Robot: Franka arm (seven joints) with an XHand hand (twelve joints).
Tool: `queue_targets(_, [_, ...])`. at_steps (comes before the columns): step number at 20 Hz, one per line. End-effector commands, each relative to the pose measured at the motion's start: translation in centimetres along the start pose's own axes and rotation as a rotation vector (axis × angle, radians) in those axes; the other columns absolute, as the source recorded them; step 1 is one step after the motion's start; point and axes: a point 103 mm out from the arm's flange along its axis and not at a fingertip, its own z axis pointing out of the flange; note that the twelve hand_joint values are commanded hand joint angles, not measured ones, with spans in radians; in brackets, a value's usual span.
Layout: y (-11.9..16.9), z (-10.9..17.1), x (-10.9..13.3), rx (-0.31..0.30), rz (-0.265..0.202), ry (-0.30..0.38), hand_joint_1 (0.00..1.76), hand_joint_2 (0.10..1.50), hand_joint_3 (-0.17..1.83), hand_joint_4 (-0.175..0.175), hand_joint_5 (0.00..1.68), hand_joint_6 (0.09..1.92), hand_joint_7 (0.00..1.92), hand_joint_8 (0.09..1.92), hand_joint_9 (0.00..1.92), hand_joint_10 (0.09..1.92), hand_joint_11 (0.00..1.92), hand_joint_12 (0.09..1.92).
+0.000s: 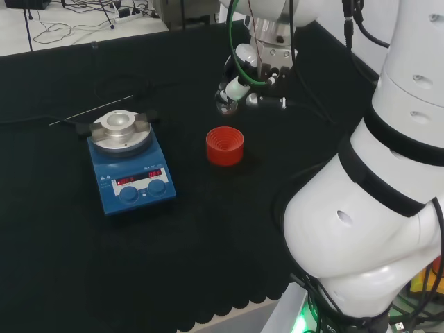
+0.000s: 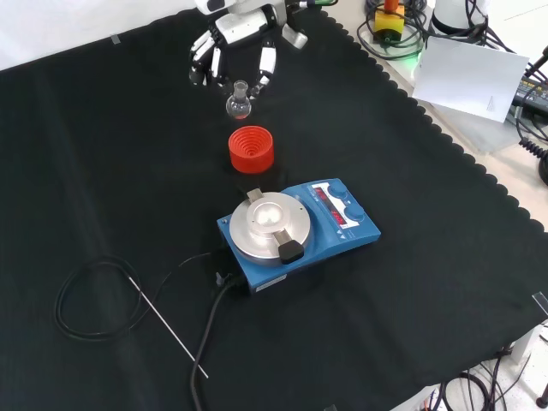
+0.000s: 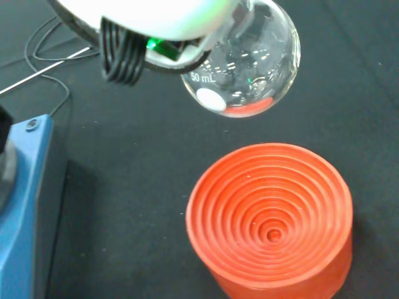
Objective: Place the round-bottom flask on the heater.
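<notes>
Black cloth (image 1: 62, 263) covers the bench. Going left to right in the head view, a thin metal rod (image 1: 90, 111) lies on the cloth at the far left, just beyond the heater (image 1: 130, 164), a blue box with a round silver plate on top and two knobs on its front face. The plate is bare. To the right of the heater, apart from it, stands the red ribbed ring stand (image 1: 225, 146), with nothing on it. Further right and farther off, the hand (image 1: 251, 82) hangs above the cloth, and the round-bottom flask (image 1: 225, 104) shows as a small clear shape at its lower left edge, clear of the stand.

In the front view, a coiled black cable (image 2: 90, 300) lies at the left with the rod (image 2: 167, 325) beside it. The heater (image 2: 295, 231) sits in the middle, the stand (image 2: 252, 149) just above it in that view, and the flask (image 2: 239, 103) higher still, neck up, lifted off the cloth. The hand (image 2: 235, 38) comes down from the top edge with its fingers (image 2: 266, 64) curled around the flask's neck, holding it.

From the wrist view, the blue edge of the heater (image 3: 25, 205) is close by, the clear bulb of the flask (image 3: 246, 65) hangs under the hand, and the stand (image 3: 271, 224) sits on the cloth with a gap between it and the flask.
</notes>
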Motion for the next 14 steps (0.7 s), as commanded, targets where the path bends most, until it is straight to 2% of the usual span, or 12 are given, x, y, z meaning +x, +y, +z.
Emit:
queue_targets(1, [-0.1,-2.0,3.2,0.016,-0.038,-0.030,1.10,0.63,0.80,0.175,1.17,0.91,0.31,0.68,0.62,0.61,0.28,1.37])
queue_targets(6, [1.2,-2.3,5.7,0.032,-0.080,-0.031,1.10,0.63,0.80,0.175,1.17,0.92,0.31,0.68,0.62,0.61,0.28,1.37])
queue_targets(14, [3.7,-1.8,12.3,0.068,-0.179,-0.054,1.10,0.63,0.81,0.175,1.18,0.92,0.30,0.67,0.61,0.61,0.28,1.37])
